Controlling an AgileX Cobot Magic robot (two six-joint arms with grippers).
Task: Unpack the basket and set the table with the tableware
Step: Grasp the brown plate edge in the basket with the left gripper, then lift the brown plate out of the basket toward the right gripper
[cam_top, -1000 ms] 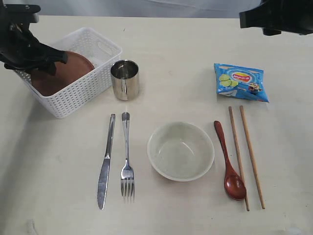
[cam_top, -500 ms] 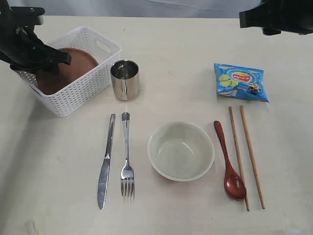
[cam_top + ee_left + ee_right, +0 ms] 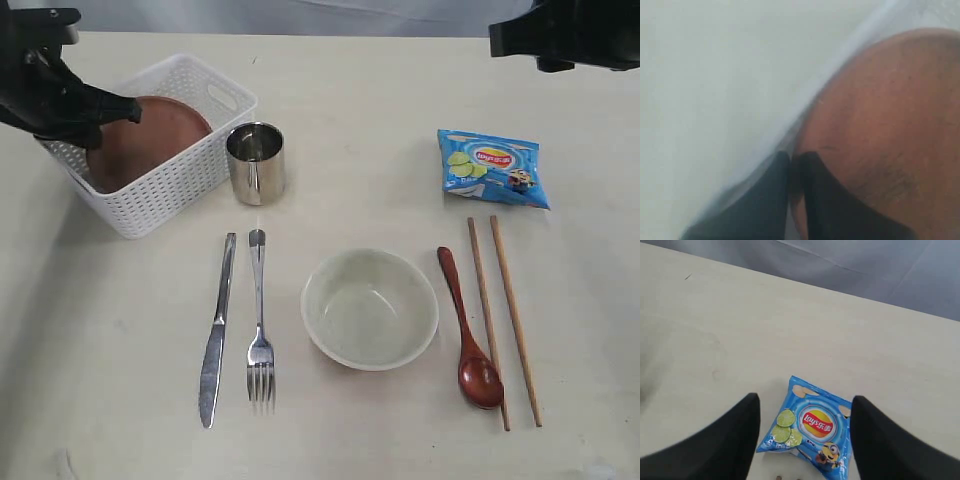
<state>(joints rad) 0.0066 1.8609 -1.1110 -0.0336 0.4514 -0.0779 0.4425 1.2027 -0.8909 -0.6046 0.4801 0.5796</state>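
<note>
Exterior view: at upper left the left gripper (image 3: 97, 112) is clamped on the rim of the plate (image 3: 150, 135), which leans tilted inside the basket (image 3: 170, 195). The cup (image 3: 256, 160) stands just beside it. A lift could snag the wall and drag the basket into the cup.

Left wrist view: the jaws are nearly together on a thin edge (little purchase), so the plate may swivel or slip.

Right wrist view: the right gripper (image 3: 805, 402) hangs wide apart over the packet (image 3: 812, 427).

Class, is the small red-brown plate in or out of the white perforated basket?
In: the plate leans tilted within the basket, left gripper pinching it.
</note>
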